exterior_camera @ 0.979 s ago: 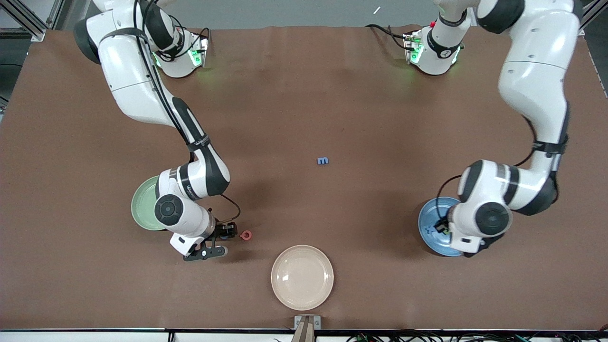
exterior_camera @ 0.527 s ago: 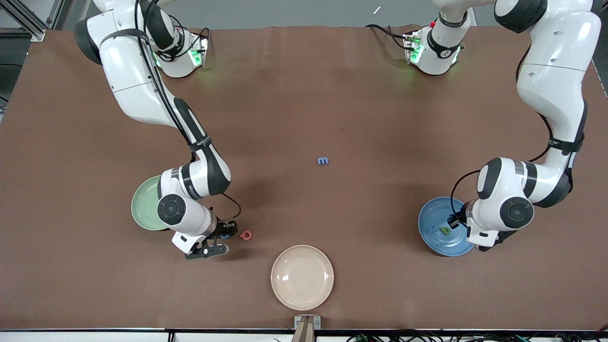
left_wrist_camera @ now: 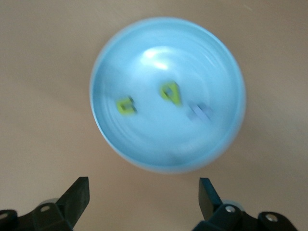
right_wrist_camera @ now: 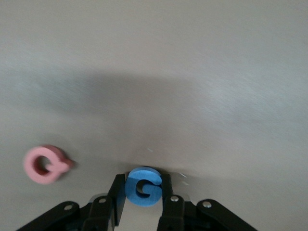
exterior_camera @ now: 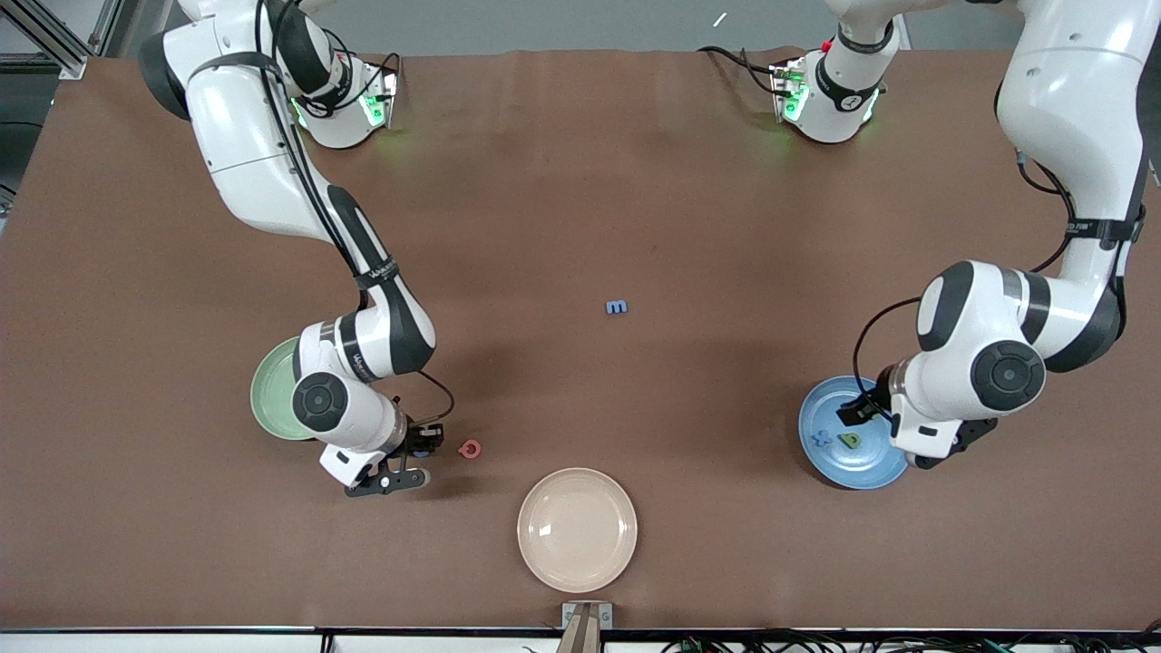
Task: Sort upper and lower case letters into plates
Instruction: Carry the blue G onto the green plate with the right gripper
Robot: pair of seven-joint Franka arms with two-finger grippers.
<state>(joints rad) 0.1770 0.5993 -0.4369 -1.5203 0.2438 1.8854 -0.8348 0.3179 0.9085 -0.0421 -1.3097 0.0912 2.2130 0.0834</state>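
My right end effector (right_wrist_camera: 143, 199) now pinches the blue G (right_wrist_camera: 143, 186) at the frame's lower middle. My left end effector (left_wrist_camera: 144, 202), spread wide, has released over the blue plate (left_wrist_camera: 219, 144); the G suits the green plate (exterior_camera: 270, 399).

Two plates sit toward opposite ends of the desk (exterior_camera: 580, 181): one plate (exterior_camera: 270, 392) at the right arm's end, the other plate (exterior_camera: 830, 453) at the left arm's end with three letters (left_wrist_camera: 171, 92) in it. A third plate (exterior_camera: 577, 529) lies between them, nearer the camera. An m (exterior_camera: 617, 307) lies mid-desk; a Q (exterior_camera: 469, 448) near the first plate.
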